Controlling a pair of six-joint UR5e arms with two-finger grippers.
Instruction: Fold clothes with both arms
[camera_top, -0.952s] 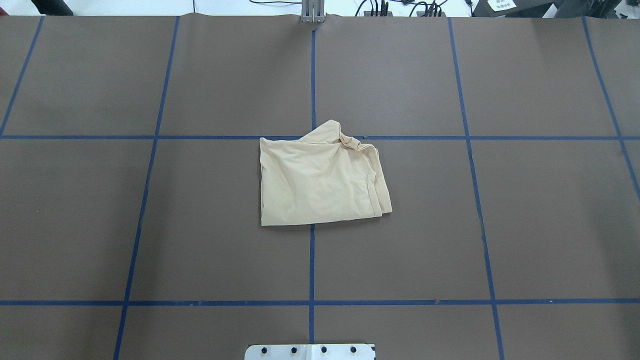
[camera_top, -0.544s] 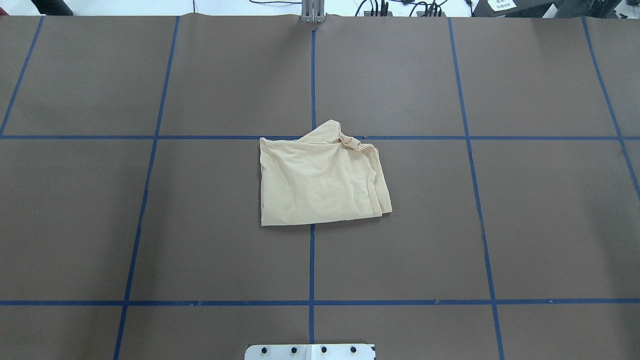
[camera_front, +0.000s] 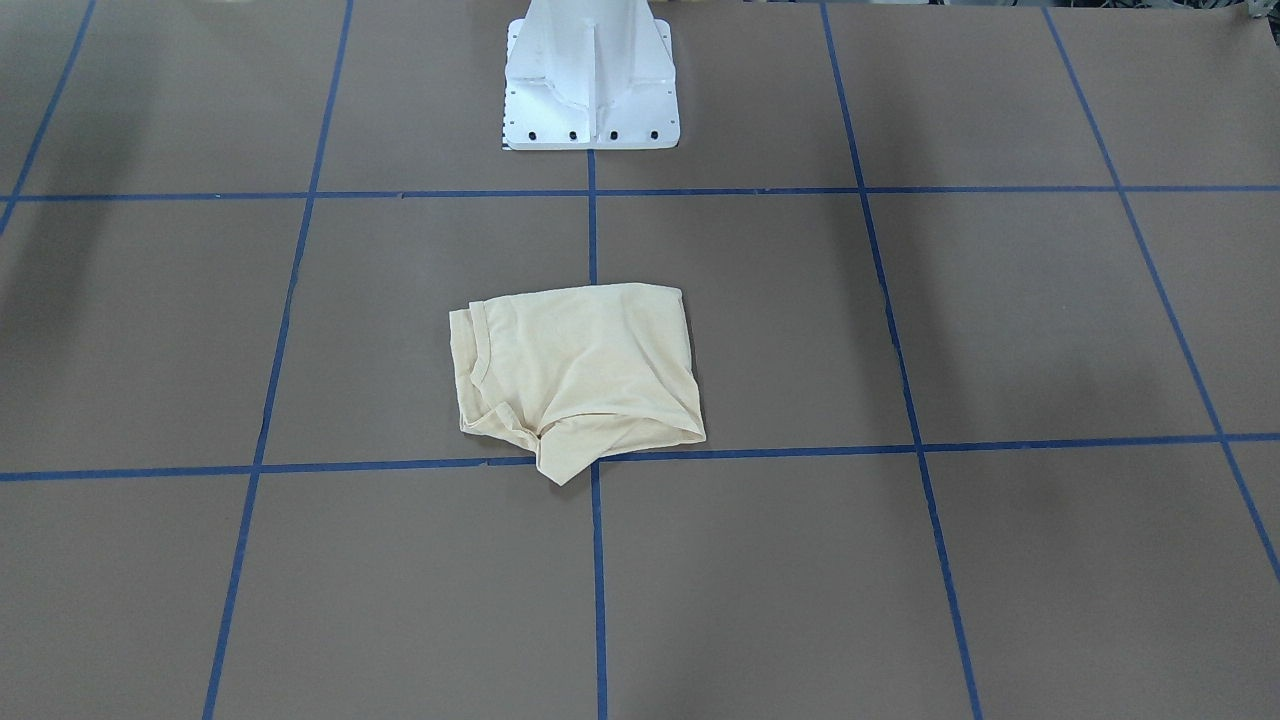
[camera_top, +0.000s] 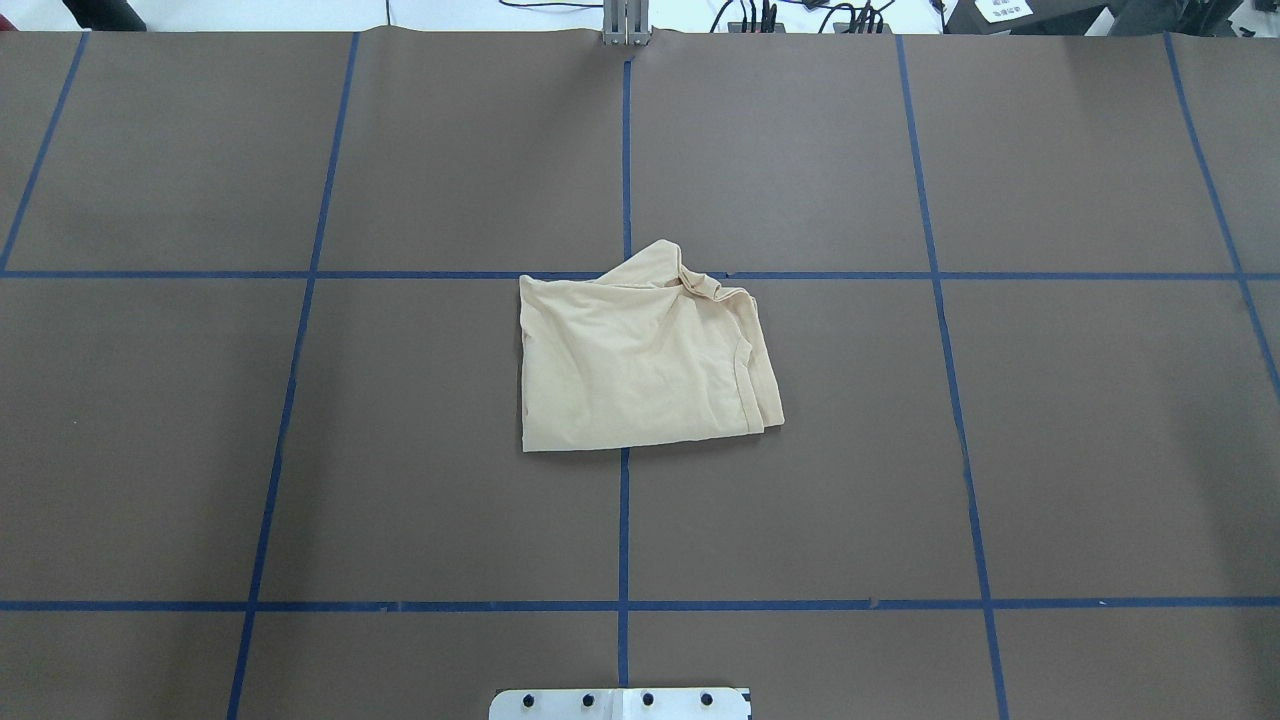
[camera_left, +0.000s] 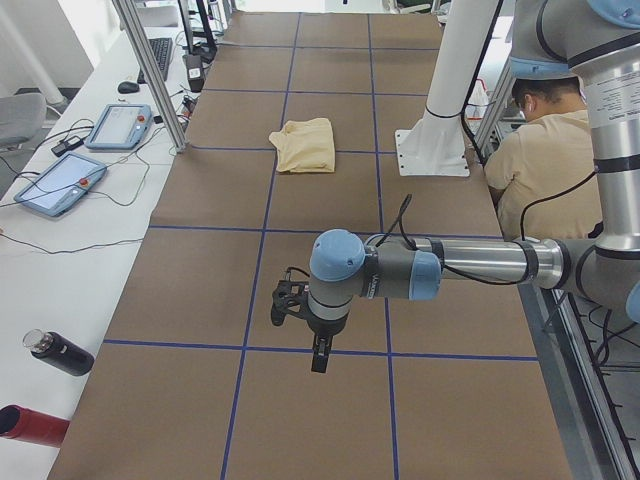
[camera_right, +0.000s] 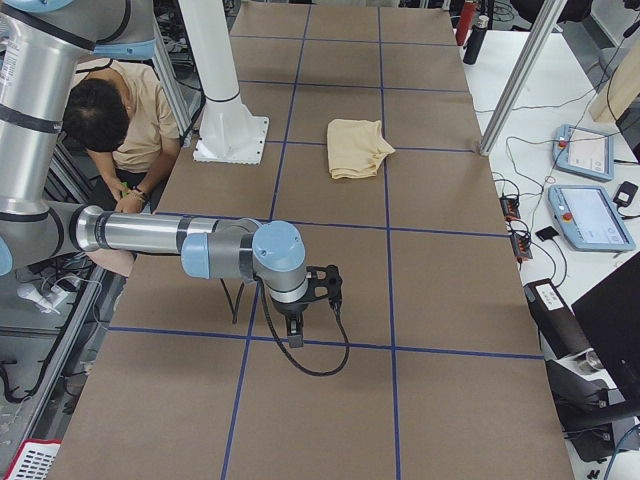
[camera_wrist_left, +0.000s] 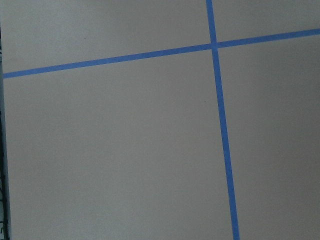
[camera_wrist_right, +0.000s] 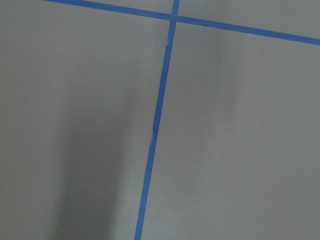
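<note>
The clothes (camera_top: 640, 360) are one pale cream-yellow shirt folded into a rough rectangle at the table's middle, with a bunched corner at its far edge; the same bundle lies in the front-facing view (camera_front: 575, 375). No print shows. Both arms are held off to the table's ends, far from the shirt. The left gripper (camera_left: 318, 360) hangs over bare table in the exterior left view, and the right gripper (camera_right: 294, 337) does the same in the exterior right view. Whether either is open or shut I cannot tell. Both wrist views show only table and tape.
Blue tape lines (camera_top: 624, 520) grid the brown table. The white pedestal base (camera_front: 590, 90) stands at the robot's edge. A seated person (camera_left: 540, 160) is beside the pedestal. Tablets (camera_left: 60, 185) and bottles (camera_left: 55, 352) lie on the side desk.
</note>
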